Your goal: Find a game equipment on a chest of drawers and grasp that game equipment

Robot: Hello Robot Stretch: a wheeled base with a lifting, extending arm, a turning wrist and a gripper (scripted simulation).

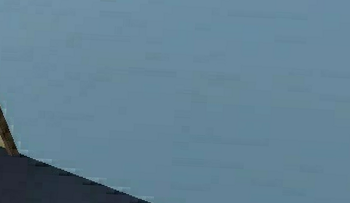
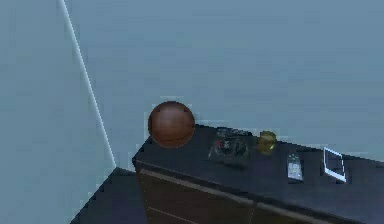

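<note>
Closest to you stands a dark chest of drawers (image 2: 186,161), with the brown ball (image 2: 171,124) on its top at the arm side view's left end. Right of the ball lie a small dark thing (image 2: 231,148), a yellow thing (image 2: 267,142), a remote (image 2: 294,167) and a white phone (image 2: 334,164); you cannot tell the gripper's state

**One of each, six in all**

There was one dark chest of drawers (image 2: 190,195). On its top were five things, each a single: one round brown-orange ball (image 2: 171,124), one dark boxy object (image 2: 231,149), one small yellowish object (image 2: 267,142), one slim grey device (image 2: 294,167) and one flat white-edged slab (image 2: 334,164).
</note>
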